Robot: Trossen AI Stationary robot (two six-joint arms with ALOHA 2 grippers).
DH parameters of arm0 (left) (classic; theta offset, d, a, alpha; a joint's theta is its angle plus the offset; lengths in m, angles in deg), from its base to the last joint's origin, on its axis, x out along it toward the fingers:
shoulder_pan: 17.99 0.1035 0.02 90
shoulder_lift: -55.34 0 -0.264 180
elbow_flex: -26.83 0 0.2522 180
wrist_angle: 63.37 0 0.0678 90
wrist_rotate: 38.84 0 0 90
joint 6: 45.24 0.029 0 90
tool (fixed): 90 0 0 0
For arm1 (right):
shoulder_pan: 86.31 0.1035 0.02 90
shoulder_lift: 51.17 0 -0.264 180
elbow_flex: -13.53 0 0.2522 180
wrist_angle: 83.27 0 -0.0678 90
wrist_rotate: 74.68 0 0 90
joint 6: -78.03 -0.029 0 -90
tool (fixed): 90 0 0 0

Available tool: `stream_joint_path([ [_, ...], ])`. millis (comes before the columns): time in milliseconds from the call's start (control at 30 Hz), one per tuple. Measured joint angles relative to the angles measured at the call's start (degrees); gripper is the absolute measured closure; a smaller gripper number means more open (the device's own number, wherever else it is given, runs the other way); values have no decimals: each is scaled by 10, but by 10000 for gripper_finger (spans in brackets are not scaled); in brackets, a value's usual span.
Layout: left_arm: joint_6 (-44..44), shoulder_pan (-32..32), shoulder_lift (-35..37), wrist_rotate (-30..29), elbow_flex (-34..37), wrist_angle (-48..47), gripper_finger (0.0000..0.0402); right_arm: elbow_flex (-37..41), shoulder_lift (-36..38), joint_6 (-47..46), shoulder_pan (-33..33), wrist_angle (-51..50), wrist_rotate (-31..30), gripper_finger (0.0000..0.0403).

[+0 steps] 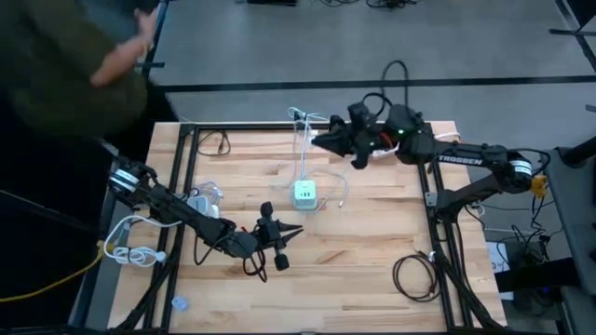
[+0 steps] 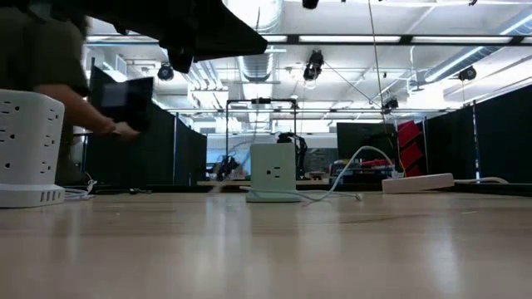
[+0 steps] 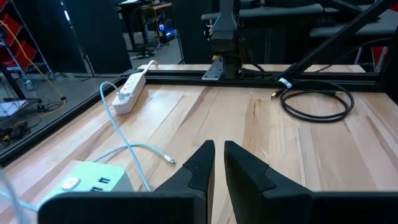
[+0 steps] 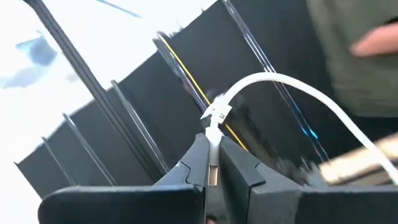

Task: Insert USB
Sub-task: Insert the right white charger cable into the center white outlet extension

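A white USB cable [image 4: 273, 81] ends in a plug [image 4: 212, 134] that sits in my right gripper [image 1: 319, 140], high above the table's far edge with the wrist camera tipped upward. The pale charger hub [image 1: 305, 194] stands upright on the table's middle; its ports also show in the left wrist view [image 3: 93, 183] and its side in the low view [image 2: 273, 173]. A second thin cable's free end [image 3: 169, 160] lies on the wood beside the hub. My left gripper [image 3: 217, 171] waits shut over the table's middle, just nearer than the hub, touching nothing. My right gripper pinches the white cable's plug [image 4: 212, 149] between its two fingers [image 4: 193, 163], the plug lying along them. The plug sticks out past the fingertips and the cable arcs away from it, lifted clear of the table.
A white power strip [image 3: 129, 93] lies near the far edge. A black coiled cable [image 1: 414, 276] rests at the near right, a white round outlet tower [image 2: 29, 149] and a white cord bundle [image 1: 130, 249] at the left. A person [image 1: 65, 56] stands beyond the far-left corner.
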Motion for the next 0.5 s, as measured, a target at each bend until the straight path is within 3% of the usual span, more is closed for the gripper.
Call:
stream_joint_path([
  [100,-2,0,0,0,0,0,377,-1,5,-24,0,40,-15,392],
  [500,-34,-11,0,-1,0,0,377,-1,11,-22,-2,49,-41,392],
])
